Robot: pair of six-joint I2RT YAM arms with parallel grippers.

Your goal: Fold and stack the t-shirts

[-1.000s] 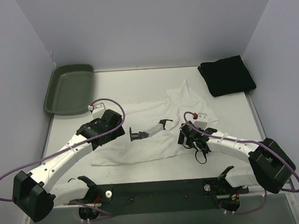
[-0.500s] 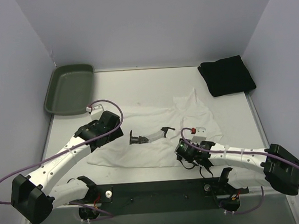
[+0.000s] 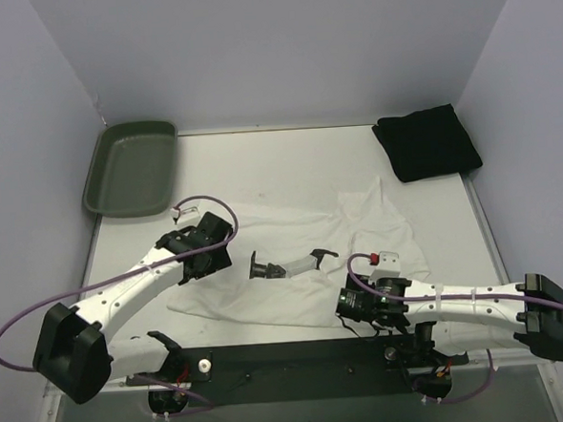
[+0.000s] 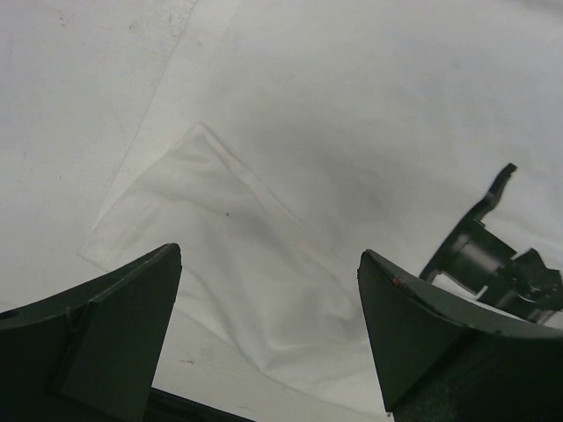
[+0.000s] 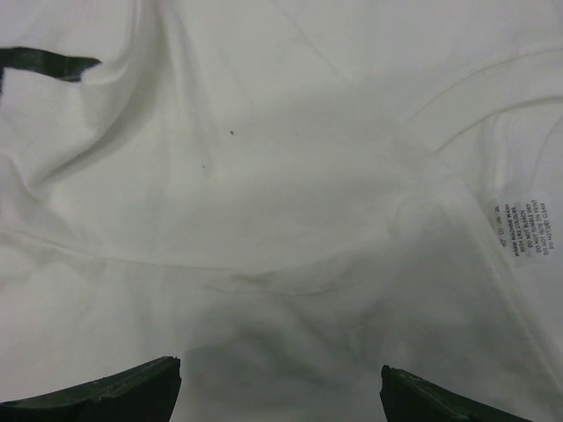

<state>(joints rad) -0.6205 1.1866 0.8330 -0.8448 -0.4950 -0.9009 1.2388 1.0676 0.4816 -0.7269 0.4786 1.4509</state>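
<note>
The white t-shirt [image 3: 292, 234] lies crumpled and spread across the middle of the table; it also fills the left wrist view [image 4: 352, 132] and the right wrist view [image 5: 281, 176]. The black t-shirt [image 3: 427, 143] sits folded at the back right. My left gripper [image 3: 211, 261] [image 4: 271, 255] hangs open over the white shirt's near-left edge, with only cloth and table beneath it. My right gripper [image 3: 356, 302] [image 5: 280, 367] is open low over the shirt's near-right part, and nothing is between its fingers.
A dark green tray [image 3: 131, 168] stands at the back left. A small black-and-grey print is on the white shirt between the two grippers. A care label [image 5: 528, 229] shows on the shirt. Bare table [image 4: 70, 88] lies left of the shirt.
My right arm has drawn back toward the near edge, and the white shirt has slid nearer with it. The small print moved along with the cloth. The left wrist shifted slightly nearer.
</note>
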